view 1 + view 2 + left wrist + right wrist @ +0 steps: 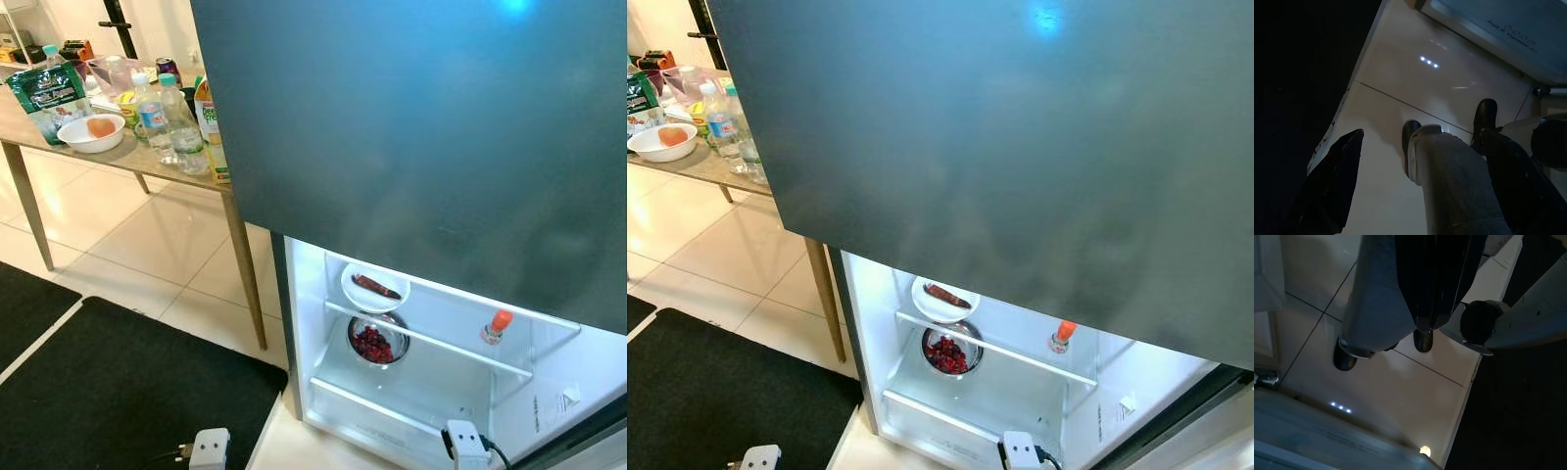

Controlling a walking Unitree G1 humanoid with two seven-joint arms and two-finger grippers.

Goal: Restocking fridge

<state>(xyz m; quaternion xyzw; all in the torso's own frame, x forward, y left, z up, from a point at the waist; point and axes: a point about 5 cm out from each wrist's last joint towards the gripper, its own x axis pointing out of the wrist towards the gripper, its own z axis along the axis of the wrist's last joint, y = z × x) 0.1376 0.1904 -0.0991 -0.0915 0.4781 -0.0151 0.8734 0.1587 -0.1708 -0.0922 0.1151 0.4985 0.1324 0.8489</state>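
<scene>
Fridge point(411, 147) open at 12 o'clock; table point(118, 157) bottles point(181, 122) at 10. Left gripper point(1420, 161) hangs low, fingers spread; right gripper point(1422, 308) hangs clenched.

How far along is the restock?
Early. The fridge is open and holds a plate, a bowl and a small bottle. Nothing is in hand. Water bottles, a carton and a white bowl wait on the table.

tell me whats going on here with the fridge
The robot stands at an open fridge, holding nothing. Inside sit a plate, a bowl of red food below it and a small orange-capped bottle. Water bottles, a white bowl and packets wait on the table to its left. The left gripper hangs open over the floor.
</scene>
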